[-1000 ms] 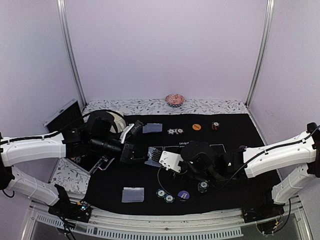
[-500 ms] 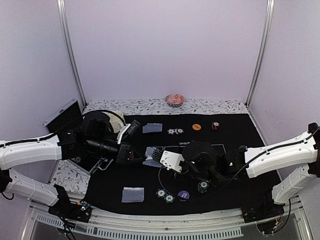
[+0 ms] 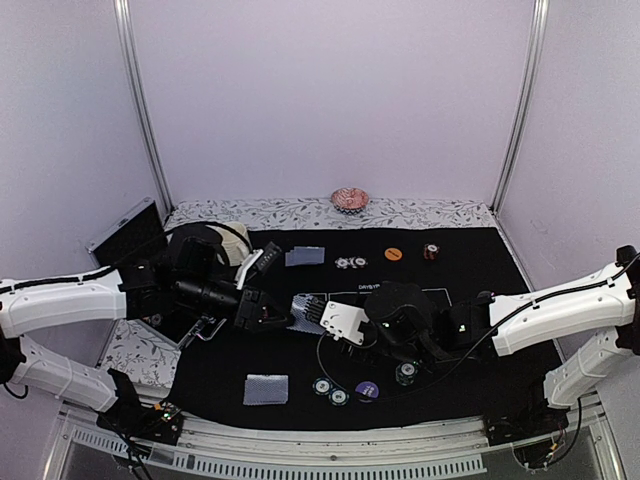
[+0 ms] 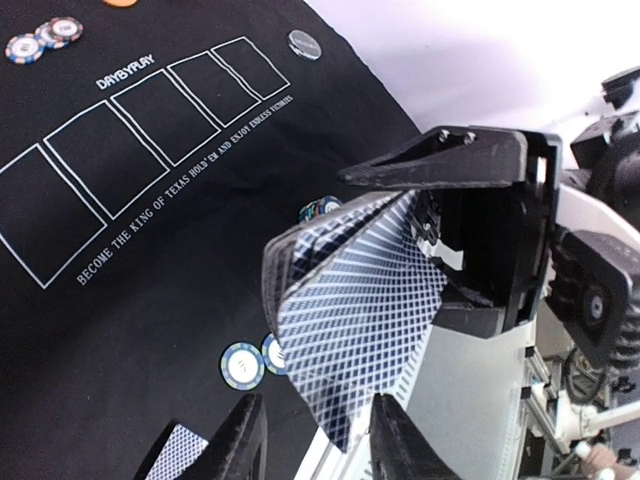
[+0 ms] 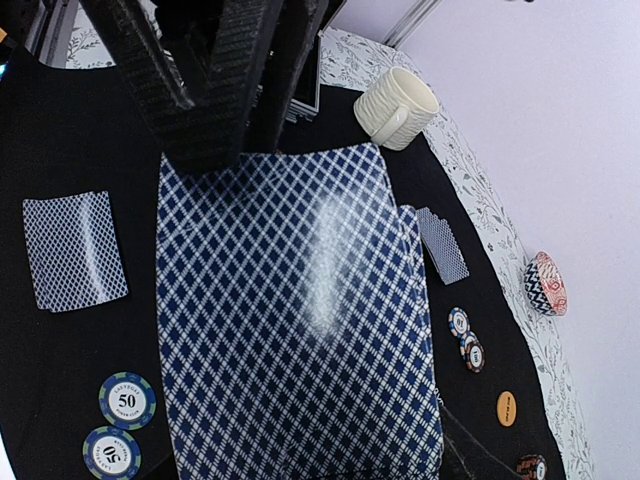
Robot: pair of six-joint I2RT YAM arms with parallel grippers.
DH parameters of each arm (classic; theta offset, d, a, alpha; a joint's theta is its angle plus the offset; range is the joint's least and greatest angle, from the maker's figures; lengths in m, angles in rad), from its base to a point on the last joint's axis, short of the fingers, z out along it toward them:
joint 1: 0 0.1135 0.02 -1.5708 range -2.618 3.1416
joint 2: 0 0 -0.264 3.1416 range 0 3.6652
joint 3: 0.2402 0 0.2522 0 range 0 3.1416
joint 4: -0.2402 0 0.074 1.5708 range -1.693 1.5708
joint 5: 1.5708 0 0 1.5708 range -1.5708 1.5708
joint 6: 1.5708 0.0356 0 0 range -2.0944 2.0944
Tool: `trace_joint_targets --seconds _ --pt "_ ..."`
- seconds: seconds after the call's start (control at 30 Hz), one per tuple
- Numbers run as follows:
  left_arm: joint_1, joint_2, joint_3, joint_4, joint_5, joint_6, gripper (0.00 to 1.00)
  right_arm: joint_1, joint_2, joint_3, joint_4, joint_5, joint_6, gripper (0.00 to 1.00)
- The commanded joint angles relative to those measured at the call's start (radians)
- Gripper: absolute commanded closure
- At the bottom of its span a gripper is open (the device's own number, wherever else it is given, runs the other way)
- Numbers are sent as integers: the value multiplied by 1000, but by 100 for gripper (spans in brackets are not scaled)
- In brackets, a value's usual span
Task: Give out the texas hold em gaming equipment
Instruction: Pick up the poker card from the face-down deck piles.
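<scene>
Right gripper (image 5: 245, 150) clamped on fanned playing cards (image 5: 300, 320) — blue-grey diamond-lattice backs (slightly bowed), left gripper (image 4: 315, 432) parted at their corner

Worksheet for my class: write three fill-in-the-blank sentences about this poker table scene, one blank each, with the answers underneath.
The black mat has ____ outlined card boxes printed in a row.
The right gripper clamps a stack of cards whose backs carry a ____ diamond lattice.
The two chips left of that stack in the right wrist view are each marked ____.
Answers: five; blue; 50.
</scene>
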Motion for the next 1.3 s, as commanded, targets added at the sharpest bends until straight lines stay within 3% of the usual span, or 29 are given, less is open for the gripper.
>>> trace_joint_targets --seconds 0.0,0.17,0.5,0.8,1.13,1.27 --pt "23 27 18 37 -10 19 55 2 -26 -2 11 4 14 44" --pt "33 96 49 76 -3 17 44 2 -24 0 11 -2 15 44" --pt "34 133 76 94 33 11 53 2 -31 -8 12 0 21 44" --pt "32 152 92 111 27 4 41 2 -16 -6 21 -6 20 44" --pt "37 104 58 85 14 11 67 2 -40 -24 21 2 27 44" --pt "37 71 41 72 6 10 73 1 -37 -24 21 3 26 44"
